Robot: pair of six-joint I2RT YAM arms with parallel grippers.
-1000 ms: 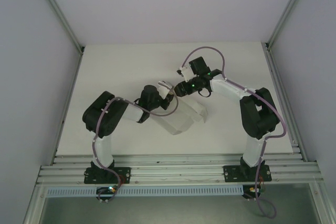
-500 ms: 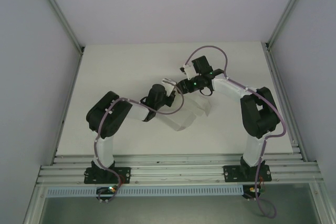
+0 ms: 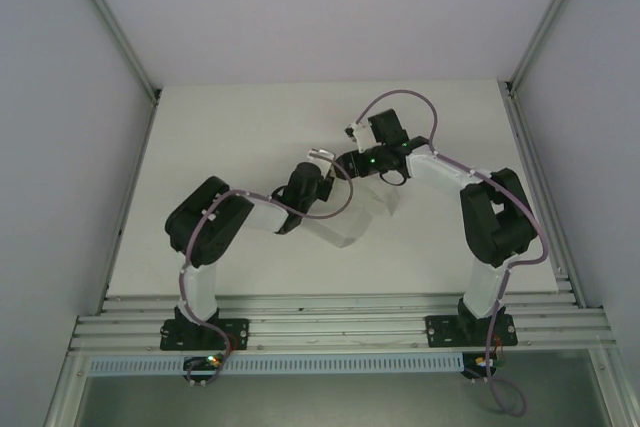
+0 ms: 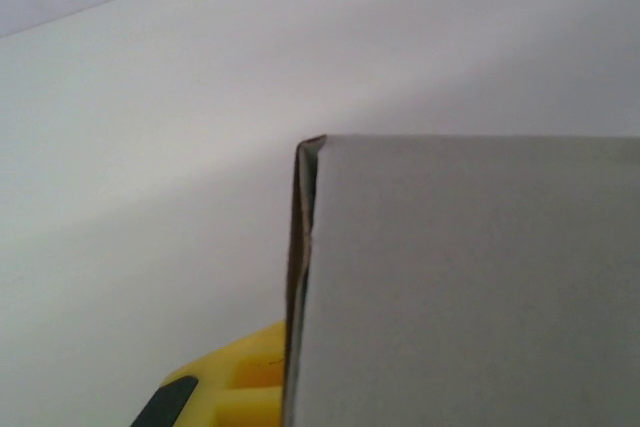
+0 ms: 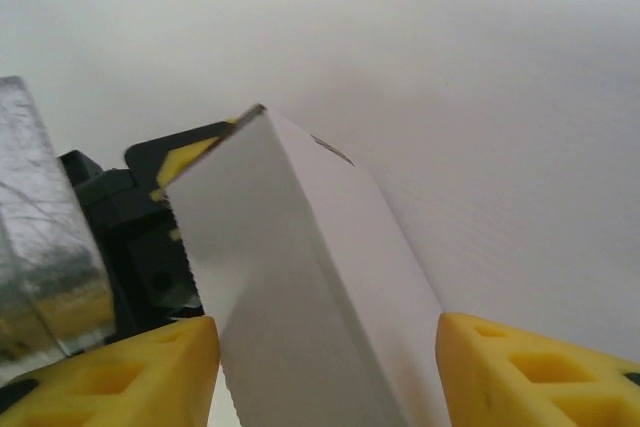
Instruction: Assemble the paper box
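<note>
Right gripper [image 5: 325, 335] is open around the paper box [image 5: 290, 277] at the top view's centre, its long axis running up-left to the left gripper [image 3: 318, 157], whose grip I cannot tell.

Paper box [image 3: 345, 230] reads plain white from above, no print on it; close up in the right wrist view its faces go pale grey in shade. Either side of it, the right gripper [image 5: 322, 322] flashes bright yellow fingers [image 5: 110, 377], and the left wrist view catches yellow with a black patch. Surface [image 3: 220, 137] is matte white. Arms [image 3: 440, 172] are black and white, cables [image 3: 400, 97] mauve, a green light [image 3: 371, 158] glowing. Rails [image 3: 340, 327] are silver.
</note>
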